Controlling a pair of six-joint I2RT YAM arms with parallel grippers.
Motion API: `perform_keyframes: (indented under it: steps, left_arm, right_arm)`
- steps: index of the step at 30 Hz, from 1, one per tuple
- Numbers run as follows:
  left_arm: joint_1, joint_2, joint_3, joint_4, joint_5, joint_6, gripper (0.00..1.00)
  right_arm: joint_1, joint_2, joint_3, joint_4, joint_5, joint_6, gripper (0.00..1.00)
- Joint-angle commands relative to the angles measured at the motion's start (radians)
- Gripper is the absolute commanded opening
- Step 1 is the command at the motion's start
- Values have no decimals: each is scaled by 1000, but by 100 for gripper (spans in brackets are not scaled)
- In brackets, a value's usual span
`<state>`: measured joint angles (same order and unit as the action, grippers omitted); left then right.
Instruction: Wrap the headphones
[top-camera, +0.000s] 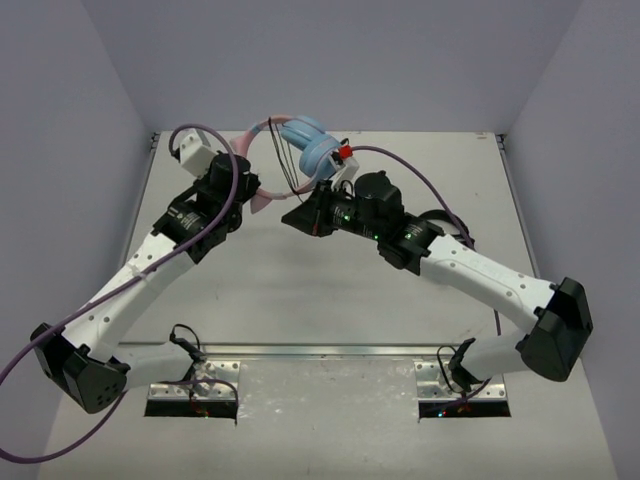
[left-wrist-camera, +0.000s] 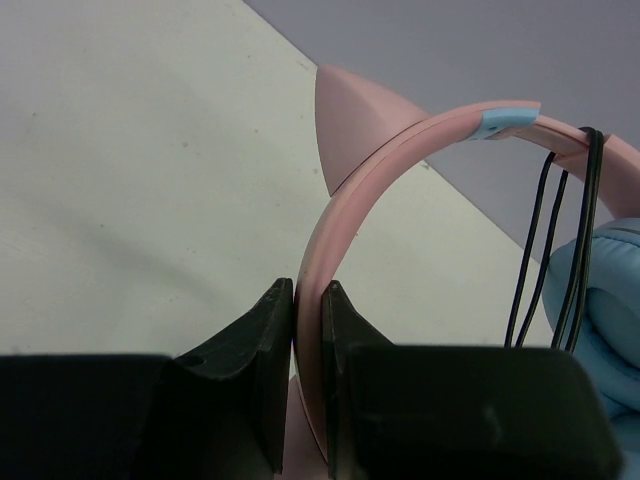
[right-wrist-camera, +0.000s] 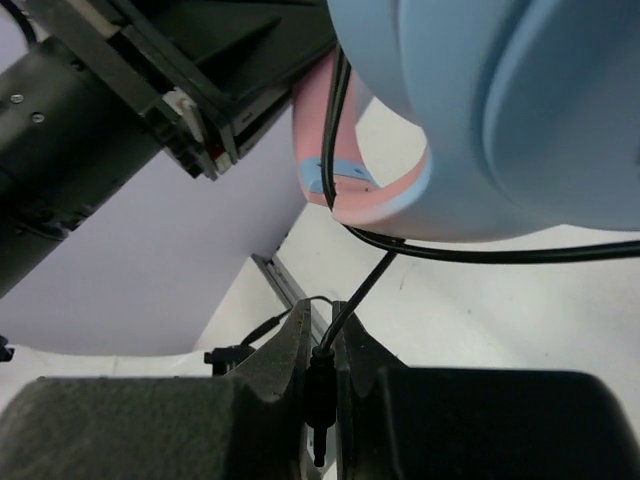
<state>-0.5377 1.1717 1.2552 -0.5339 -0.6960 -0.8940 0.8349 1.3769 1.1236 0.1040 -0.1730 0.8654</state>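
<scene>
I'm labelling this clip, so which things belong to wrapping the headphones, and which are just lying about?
In the job: headphones, pink band pinched by the left fingers; their black cable, draped over the band; its plug, clamped in the right fingers.
Lying about: a dark curved thing behind the right arm, mostly hidden.
</scene>
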Motion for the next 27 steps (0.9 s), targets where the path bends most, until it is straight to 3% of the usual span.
perform_keyframes:
  steps: [1, 10, 19, 27]
  left_arm:
    - [-1, -18, -9, 143, -40, 17, 0]
    - [-2, -10, -103, 157, 53, 89, 1]
    - [-18, 3, -166, 89, 122, 44, 0]
    - [-24, 3, -255, 109, 177, 87, 0]
  right_arm:
    - [9, 8, 42, -35, 6, 47, 4]
    - [9, 73, 84, -131, 3, 104, 5]
    - [7, 120, 99, -184, 56, 236, 3]
    - [3, 178, 185, -285, 81, 322, 8]
